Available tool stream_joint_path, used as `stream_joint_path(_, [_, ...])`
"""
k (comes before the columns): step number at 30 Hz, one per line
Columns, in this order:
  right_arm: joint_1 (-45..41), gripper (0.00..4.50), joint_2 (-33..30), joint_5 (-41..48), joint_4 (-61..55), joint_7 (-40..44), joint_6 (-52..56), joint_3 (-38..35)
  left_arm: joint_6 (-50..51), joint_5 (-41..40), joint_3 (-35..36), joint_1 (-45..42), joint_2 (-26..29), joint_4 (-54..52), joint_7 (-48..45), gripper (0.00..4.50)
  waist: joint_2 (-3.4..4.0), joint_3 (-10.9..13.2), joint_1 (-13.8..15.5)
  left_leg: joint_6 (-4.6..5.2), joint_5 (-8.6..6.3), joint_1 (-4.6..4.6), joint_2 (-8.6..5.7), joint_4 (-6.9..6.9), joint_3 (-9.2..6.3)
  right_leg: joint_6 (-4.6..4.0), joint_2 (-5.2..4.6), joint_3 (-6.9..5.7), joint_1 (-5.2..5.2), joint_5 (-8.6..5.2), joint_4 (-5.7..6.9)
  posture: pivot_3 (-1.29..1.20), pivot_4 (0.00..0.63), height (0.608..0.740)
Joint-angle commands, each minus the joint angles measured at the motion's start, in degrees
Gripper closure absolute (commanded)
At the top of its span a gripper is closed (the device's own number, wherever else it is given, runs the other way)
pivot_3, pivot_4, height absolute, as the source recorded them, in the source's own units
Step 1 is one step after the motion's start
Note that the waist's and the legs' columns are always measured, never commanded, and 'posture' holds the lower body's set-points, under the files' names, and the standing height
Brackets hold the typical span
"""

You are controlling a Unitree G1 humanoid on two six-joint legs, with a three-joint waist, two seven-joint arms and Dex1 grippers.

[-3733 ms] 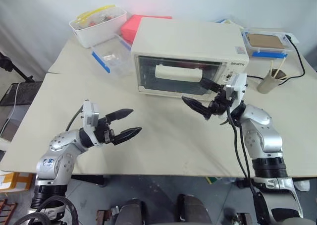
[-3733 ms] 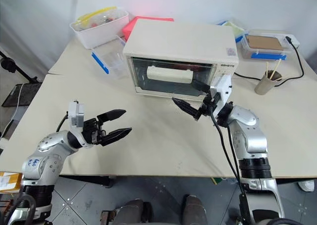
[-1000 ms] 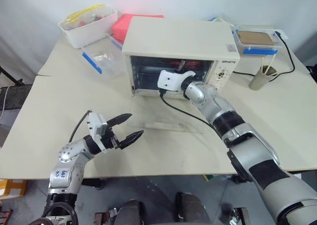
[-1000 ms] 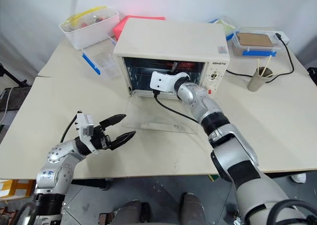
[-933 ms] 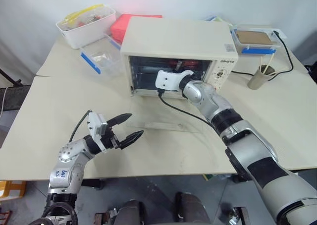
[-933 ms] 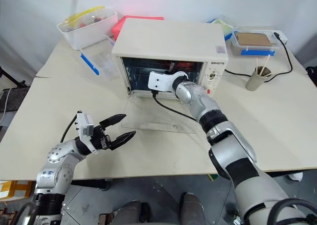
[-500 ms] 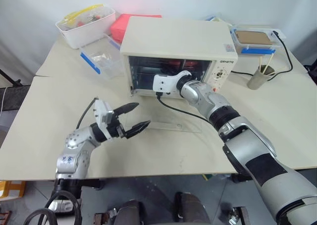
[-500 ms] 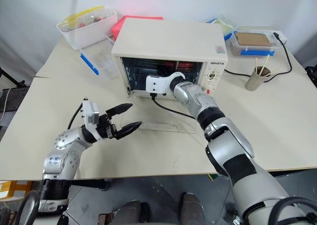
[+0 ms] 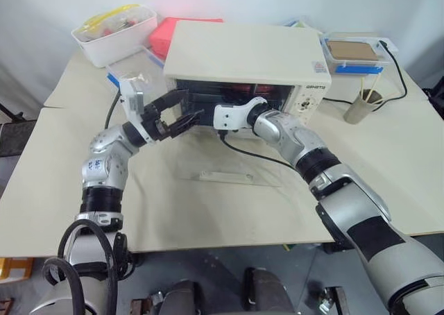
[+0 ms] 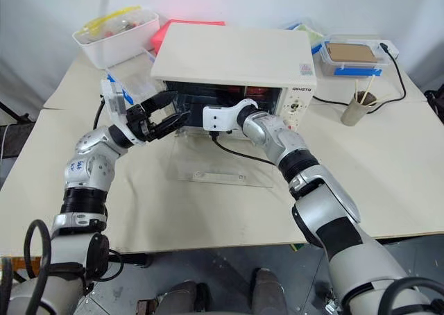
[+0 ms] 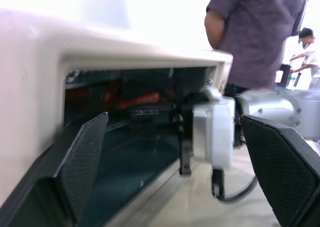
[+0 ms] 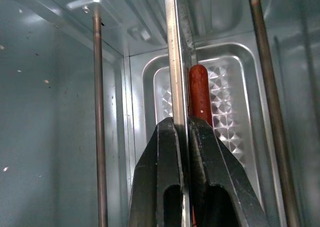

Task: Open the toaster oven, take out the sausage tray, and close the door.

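Black fingers of the right gripper [image 12: 182, 132] are pinched shut on the thin front rim of the sausage tray [image 12: 230, 94], a sausage [image 12: 200, 94] lying just behind the pinch; the edge grip suits sliding it out. That tray sits inside the toaster oven [image 9: 243, 51], whose glass door [image 9: 225, 171] lies folded flat on the table [image 9: 41, 169], clearing the opening. Left gripper [image 9: 177, 115] hovers spread wide and empty at the opening's left side, probably to support the tray.

The left claw [image 9: 182, 114] has risen from above the tabletop to the toaster oven's [image 9: 248, 53] mouth; the right claw [image 12: 182, 132] has clamped the sausage tray's [image 12: 176, 77] rim.
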Motion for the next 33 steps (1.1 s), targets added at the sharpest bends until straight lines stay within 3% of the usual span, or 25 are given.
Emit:
stream_joint_path(1, [3.82,4.41,-1.80,2.27,-14.56,3.31,-0.07,-2.52,-1.67,0.28,1.25,-2.99,0.28,3.94,-1.06,0.00,0.00,0.00,0.04,0.00,0.00,0.00,0.00,0.00,0.00,0.00,0.00,-0.02,0.00,0.00,-0.01,0.00,0.150,0.740])
stream_joint_path(13, [31.77,4.41,-12.68,1.15,-56.48,18.10,8.56,-8.38,-2.04,1.37,1.86,-6.82,0.44,10.85,-2.04,0.00,-0.03,0.01,2.57,-0.01,0.05,-0.02,-0.01,0.14,0.11,0.00,-0.02,0.00,0.01,0.00,-0.02,0.00,0.150,0.740])
stream_joint_path(22, [46.13,4.41,-17.80,0.83,-70.42,22.88,10.28,-11.81,-0.28,1.87,1.07,-4.71,2.07,9.70,-4.19,0.00,-0.10,0.06,3.50,-0.01,0.16,-0.01,-0.03,0.24,0.24,0.01,-0.03,0.10,0.04,0.00,-0.04,0.00,0.150,0.740])
stream_joint_path(29, [48.02,4.41,-18.24,1.30,-73.38,25.23,10.18,-13.04,16.23,-1.66,0.42,2.91,6.71,-2.71,-5.00,0.00,-0.11,0.06,3.28,-0.01,0.16,0.01,-0.02,0.18,0.18,0.00,-0.03,0.08,0.03,0.00,-0.05,0.00,0.150,0.740])
stream_joint_path(33, [47.92,4.41,-18.51,2.25,-74.42,26.74,9.26,-13.47,36.09,-4.59,0.54,5.75,11.15,-8.92,0.25,0.00,-0.14,0.08,3.48,-0.01,0.16,0.00,-0.02,0.19,0.09,0.01,-0.03,0.08,0.04,0.00,-0.03,0.00,0.150,0.740])
